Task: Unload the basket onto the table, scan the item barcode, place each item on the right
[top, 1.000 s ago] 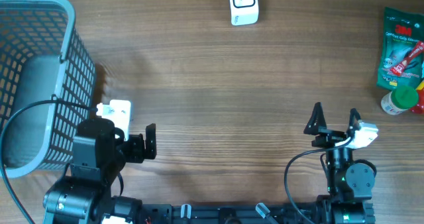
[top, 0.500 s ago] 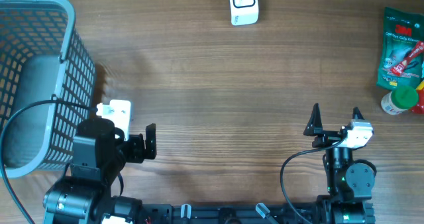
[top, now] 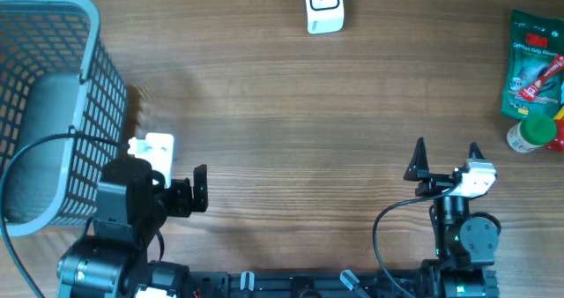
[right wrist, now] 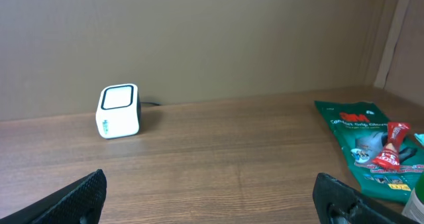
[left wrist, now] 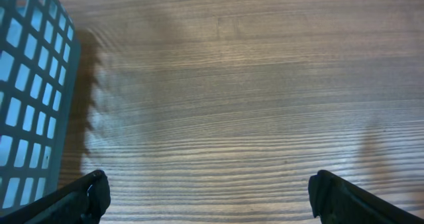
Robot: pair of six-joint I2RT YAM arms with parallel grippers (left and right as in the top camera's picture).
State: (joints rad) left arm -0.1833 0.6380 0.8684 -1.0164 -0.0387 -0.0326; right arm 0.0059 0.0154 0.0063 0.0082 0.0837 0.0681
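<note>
The basket (top: 53, 113) runs off the left edge of the overhead view, and the left wrist view catches only a strip of its mesh wall. The scanner (top: 323, 5) is cut by the far edge, and the green packet (top: 536, 64) by the right edge. The packet's small print is unreadable. The bottle (top: 529, 132) is a mere sliver in the right wrist view. Both wrist views show only the tips of their jaws.

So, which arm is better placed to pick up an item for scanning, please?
Likely right: the open right tool sits near the green 3M packet and green-capped bottle; the left tool is beside the basket.
</note>
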